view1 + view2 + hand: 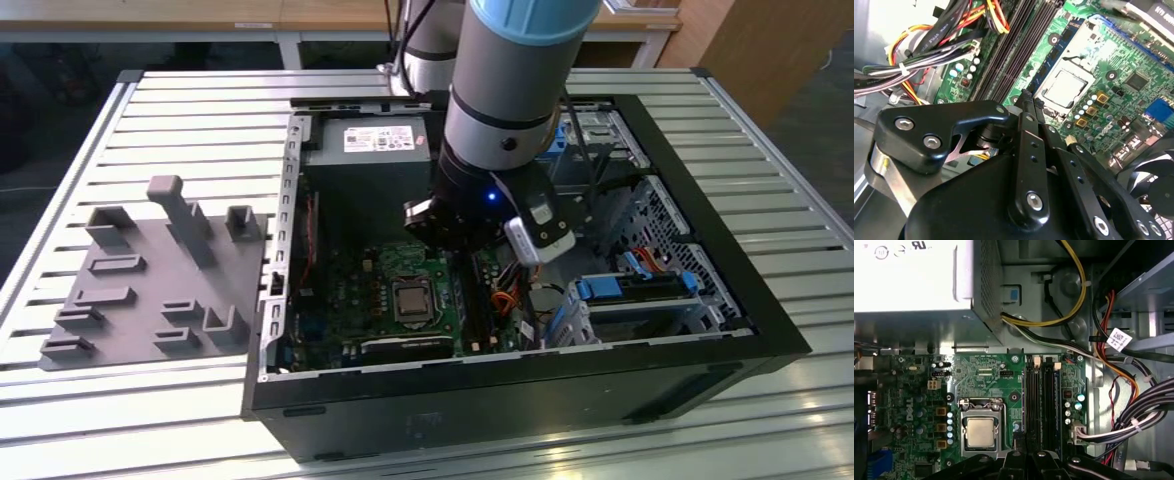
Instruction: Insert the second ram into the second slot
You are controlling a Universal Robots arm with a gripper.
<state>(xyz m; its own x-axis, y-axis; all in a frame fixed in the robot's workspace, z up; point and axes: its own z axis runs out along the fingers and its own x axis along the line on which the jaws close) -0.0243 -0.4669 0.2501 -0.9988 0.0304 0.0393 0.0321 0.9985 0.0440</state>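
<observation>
Surface: slatted bare-metal table (174, 110), with an open black computer case (534, 390) lying across its middle and a grey moulded fixture plate (134, 280) near the edge on the exterior view's left.
Arm: grey-and-blue robot arm (514, 80) reaching down into the case, over the green motherboard (984, 375) on the case floor.
Gripper: black linkage gripper (1027, 96) with its tips pressed together, nothing blue to be made out between them; poised just above the board at the end of the slot bank.
Slots: bank of long dark memory slots (1043, 400) between the silver processor socket (980, 432) and the bundled wires (1134, 415) along the case's drive-bay wall.
Second ram: probably standing on edge in that bank under the tips; cannot tell which dark strip.
Second slot: cannot tell apart from its neighbours.
Long axis: if seated, along the slots, from the grey power-supply box (914, 280) toward the opposite case wall, flat faces toward socket and wires.
Doing it well: straight downward pressure, even along the stick's length, end clips checked, wires kept off the bank.
</observation>
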